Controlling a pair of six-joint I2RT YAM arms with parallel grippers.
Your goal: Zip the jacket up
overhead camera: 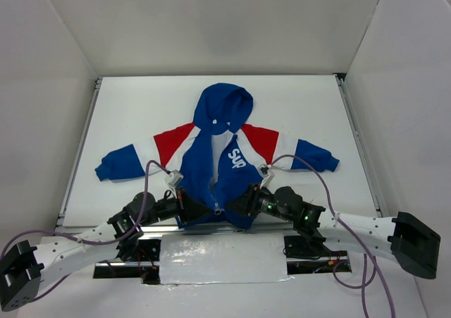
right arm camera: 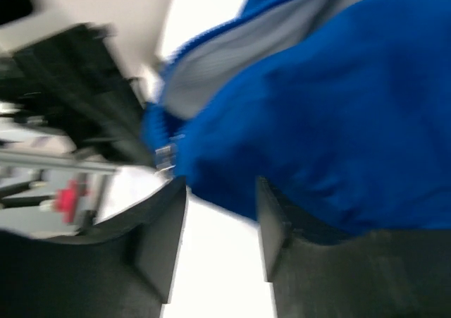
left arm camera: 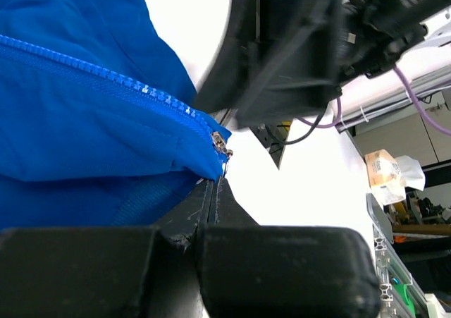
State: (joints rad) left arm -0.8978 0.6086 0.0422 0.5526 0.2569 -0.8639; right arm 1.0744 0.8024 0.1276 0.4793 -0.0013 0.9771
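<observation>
The jacket [overhead camera: 211,156] lies flat on the white table [overhead camera: 310,106], hood at the far end, sleeves spread and front partly open. My left gripper [overhead camera: 199,210] is at the bottom hem, left of the zip. In the left wrist view it [left arm camera: 213,185] is shut, pinching the blue hem corner [left arm camera: 204,164] at the lower end of the zipper teeth [left arm camera: 106,75]. My right gripper [overhead camera: 238,205] is at the hem on the right side. In the blurred right wrist view it [right arm camera: 220,202] is open, with blue fabric [right arm camera: 317,120] just beyond its tips and a metal zipper slider [right arm camera: 165,156] near its left finger.
White walls enclose the table on three sides. A metal rail [overhead camera: 74,163] runs along the left edge and another [overhead camera: 359,142] along the right. A foil-covered plate [overhead camera: 222,258] sits between the arm bases. Purple cables [overhead camera: 310,166] loop over the jacket's sleeves.
</observation>
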